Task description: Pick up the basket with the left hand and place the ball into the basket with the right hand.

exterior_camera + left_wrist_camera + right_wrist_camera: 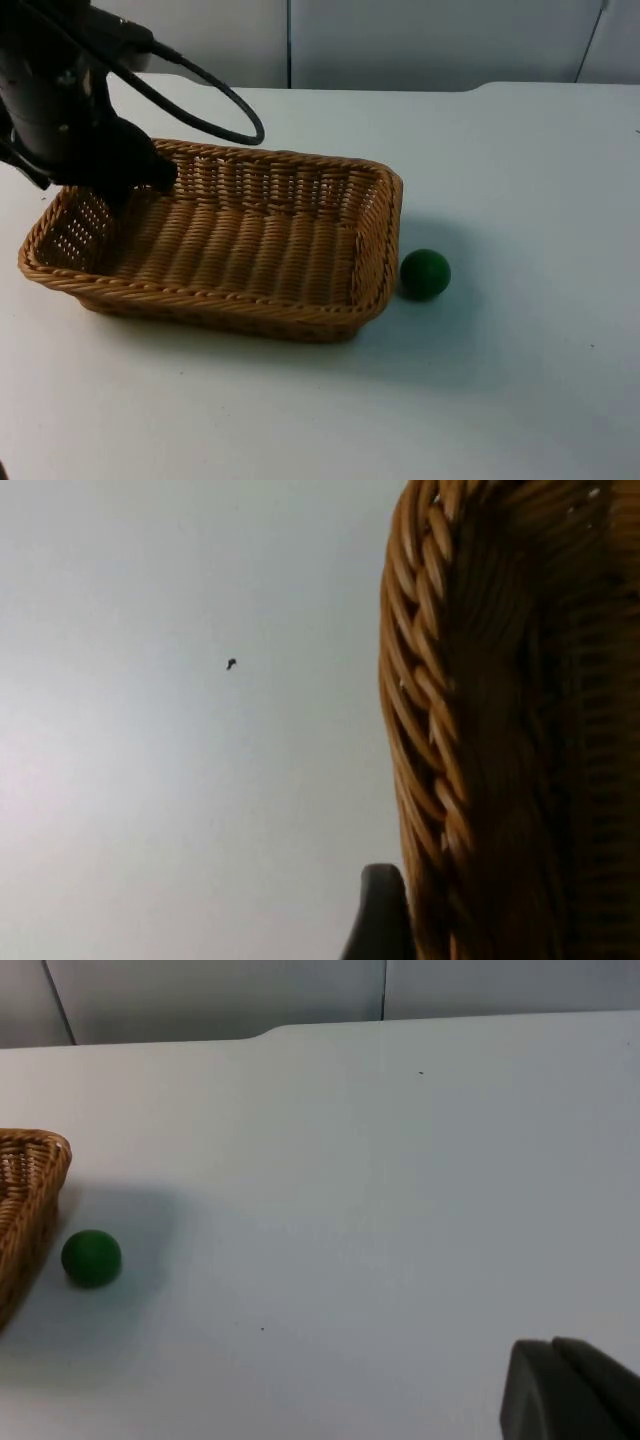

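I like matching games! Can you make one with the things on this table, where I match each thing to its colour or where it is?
Things:
1. wicker basket
2. ball
3. left end effector
4. table

Matches:
A. green, on the table beside the basket's end
B. white
C. at the basket's rim, at its far corner
D. tan and woven, nothing inside

Pairs: 1-D, 2-A, 3-C, 4-B

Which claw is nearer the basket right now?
Left. The left claw is at the basket rim's far-left corner; the right claw waits off beyond the ball.
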Available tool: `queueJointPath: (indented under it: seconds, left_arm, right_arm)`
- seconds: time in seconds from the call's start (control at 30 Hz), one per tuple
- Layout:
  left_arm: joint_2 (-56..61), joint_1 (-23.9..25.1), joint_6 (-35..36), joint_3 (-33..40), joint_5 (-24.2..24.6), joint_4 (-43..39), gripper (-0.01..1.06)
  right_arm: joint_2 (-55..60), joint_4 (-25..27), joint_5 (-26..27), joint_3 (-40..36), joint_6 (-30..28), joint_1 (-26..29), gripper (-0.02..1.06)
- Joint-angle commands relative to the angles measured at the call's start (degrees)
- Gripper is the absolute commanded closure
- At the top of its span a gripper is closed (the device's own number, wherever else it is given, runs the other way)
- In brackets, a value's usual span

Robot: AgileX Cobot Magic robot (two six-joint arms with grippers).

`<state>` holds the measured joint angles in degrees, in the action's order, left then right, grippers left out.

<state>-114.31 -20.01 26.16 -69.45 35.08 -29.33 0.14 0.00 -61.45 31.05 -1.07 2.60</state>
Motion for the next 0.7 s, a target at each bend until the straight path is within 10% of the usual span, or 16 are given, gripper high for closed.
queueJointPath:
  seconds: [0.0, 0.43, 0.67]
  left_arm:
    - [-1.1, -0.1, 1.3, -0.5, 0.3, -1.6, 0.41]
    - [-6.9, 0.0, 7.8, -0.5, -0.9, -10.4, 0.44]
    - [-7.5, 0.9, 9.0, -0.5, -4.4, -9.9, 1.05]
  right_arm:
    - [-0.1, 0.0, 0.6, -0.2, -0.4, 0.3, 1.05]
    - [-0.1, 0.0, 0.6, -0.2, -0.4, 0.3, 1.05]
    - [-0.1, 0.0, 0.6, -0.2, -0.4, 0.3, 1.05]
